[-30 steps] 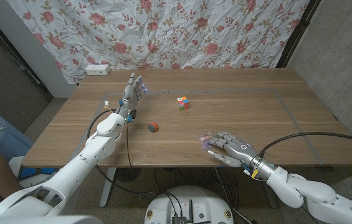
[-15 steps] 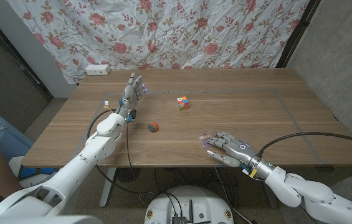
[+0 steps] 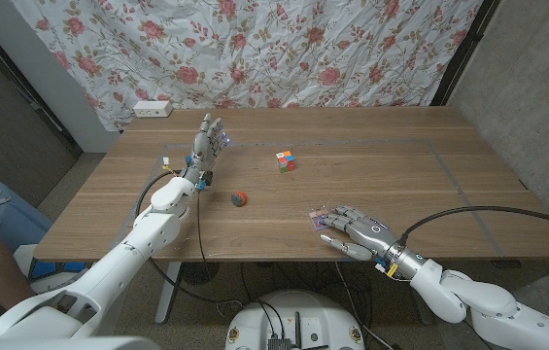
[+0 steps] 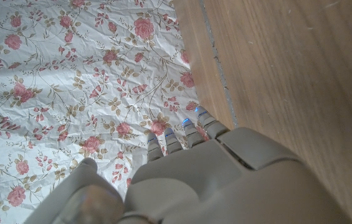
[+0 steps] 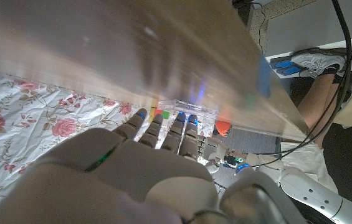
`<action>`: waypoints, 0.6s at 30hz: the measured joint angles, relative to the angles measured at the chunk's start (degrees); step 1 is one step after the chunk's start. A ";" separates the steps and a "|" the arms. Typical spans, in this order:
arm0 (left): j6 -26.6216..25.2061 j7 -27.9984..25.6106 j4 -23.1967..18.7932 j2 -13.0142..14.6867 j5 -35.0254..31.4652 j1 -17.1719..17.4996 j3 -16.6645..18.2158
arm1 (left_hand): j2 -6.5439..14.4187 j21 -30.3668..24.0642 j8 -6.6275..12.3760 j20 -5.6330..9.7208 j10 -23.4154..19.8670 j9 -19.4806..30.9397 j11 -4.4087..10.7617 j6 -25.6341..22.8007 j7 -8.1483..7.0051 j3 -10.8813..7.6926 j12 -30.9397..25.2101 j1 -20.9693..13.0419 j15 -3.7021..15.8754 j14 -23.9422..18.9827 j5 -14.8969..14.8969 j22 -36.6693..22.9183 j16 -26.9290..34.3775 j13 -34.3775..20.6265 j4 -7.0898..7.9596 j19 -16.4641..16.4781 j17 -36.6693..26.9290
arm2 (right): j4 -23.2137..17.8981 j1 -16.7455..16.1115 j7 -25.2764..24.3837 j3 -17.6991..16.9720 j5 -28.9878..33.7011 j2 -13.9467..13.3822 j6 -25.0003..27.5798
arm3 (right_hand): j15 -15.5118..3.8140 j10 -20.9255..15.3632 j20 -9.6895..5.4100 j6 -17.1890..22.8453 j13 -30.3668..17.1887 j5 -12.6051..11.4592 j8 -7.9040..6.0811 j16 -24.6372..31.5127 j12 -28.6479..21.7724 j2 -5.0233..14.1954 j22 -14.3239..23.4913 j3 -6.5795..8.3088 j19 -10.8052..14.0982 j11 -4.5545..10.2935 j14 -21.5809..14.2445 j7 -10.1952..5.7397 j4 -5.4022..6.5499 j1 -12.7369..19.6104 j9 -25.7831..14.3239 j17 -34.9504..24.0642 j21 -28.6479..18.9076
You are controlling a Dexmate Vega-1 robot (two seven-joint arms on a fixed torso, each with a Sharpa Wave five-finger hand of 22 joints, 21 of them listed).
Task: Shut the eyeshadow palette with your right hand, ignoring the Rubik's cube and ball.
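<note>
Right hand (image 3: 352,231) lies fingers spread over small clear-plastic eyeshadow palette (image 3: 319,219), well nearer than multicoloured Rubik's cube (image 3: 285,161); grasp not discernible. Likely light, brittle, slippery: press lid's free edge.

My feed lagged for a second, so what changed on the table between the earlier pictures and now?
The right robot hand slid slightly to the left, staying laid over the eyeshadow palette; whether the palette is shut is hidden. The left robot hand, the Rubik's cube and the ball stayed put.
</note>
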State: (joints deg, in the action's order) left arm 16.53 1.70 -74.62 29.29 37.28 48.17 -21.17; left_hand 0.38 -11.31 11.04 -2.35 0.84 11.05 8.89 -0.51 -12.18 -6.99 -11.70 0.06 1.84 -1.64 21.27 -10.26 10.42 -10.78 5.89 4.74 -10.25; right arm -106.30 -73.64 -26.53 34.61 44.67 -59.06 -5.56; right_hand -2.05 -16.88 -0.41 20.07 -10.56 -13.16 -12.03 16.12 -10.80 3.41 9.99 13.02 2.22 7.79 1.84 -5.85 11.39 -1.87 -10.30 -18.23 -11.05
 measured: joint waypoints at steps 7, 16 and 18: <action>0.00 0.00 0.00 -0.02 0.00 0.00 0.00 | 0.00 0.00 0.00 0.00 0.00 0.00 0.00 0.00 0.00 0.00 0.00 0.00 0.00 0.00 0.00 0.00 0.00 0.00 0.00 0.00 0.00 | 0.02 0.39 0.02 0.20 0.22 0.15 0.06 | 0.00 0.00 0.00 0.00 -0.07 0.00 -0.06 0.00 0.00 0.00 0.00 -0.30 0.00 0.00 0.00 0.00 -0.17 0.00 -0.04 0.00 0.00; 0.00 -0.01 0.00 -0.02 0.00 0.00 0.00 | 0.00 0.00 0.00 0.00 0.00 0.00 0.00 0.00 0.00 0.00 0.00 0.00 0.00 0.00 0.00 0.00 0.00 0.00 0.00 0.00 0.00 | 0.05 0.89 -0.07 0.31 0.38 0.23 0.06 | 0.02 -0.01 0.00 0.00 -0.09 -0.20 -0.19 0.00 -0.01 0.00 0.00 -0.74 0.01 0.00 -0.02 0.00 -0.11 0.00 -0.12 0.01 0.00; 0.00 -0.01 0.00 -0.01 0.00 0.00 0.00 | 0.00 0.00 0.00 0.00 0.00 0.00 0.00 0.00 0.00 0.00 0.00 0.00 0.00 0.00 0.00 0.00 0.00 0.00 0.00 0.00 0.00 | 0.07 0.96 -0.34 0.31 0.37 0.36 0.04 | 0.21 -0.01 0.00 0.36 -0.09 -0.20 -0.04 0.00 -0.01 0.00 0.00 -0.76 0.01 0.00 -0.22 -0.25 -0.17 0.00 -0.11 0.01 0.00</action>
State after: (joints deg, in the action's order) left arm 16.53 1.68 -74.62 29.27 37.27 48.18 -21.17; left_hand 0.38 -11.31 11.04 -2.35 0.84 11.05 8.89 -0.51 -12.17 -6.99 -11.70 0.05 1.84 -1.64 21.27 -10.26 10.42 -10.78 5.89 4.73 -10.25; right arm -106.24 -72.68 -26.86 34.93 45.04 -58.70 -5.52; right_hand -1.83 -16.89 -0.41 20.43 -10.65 -13.36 -12.07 16.12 -10.82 3.41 9.99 12.26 2.22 7.78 1.63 -6.10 11.23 -1.87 -10.41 -18.22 -11.06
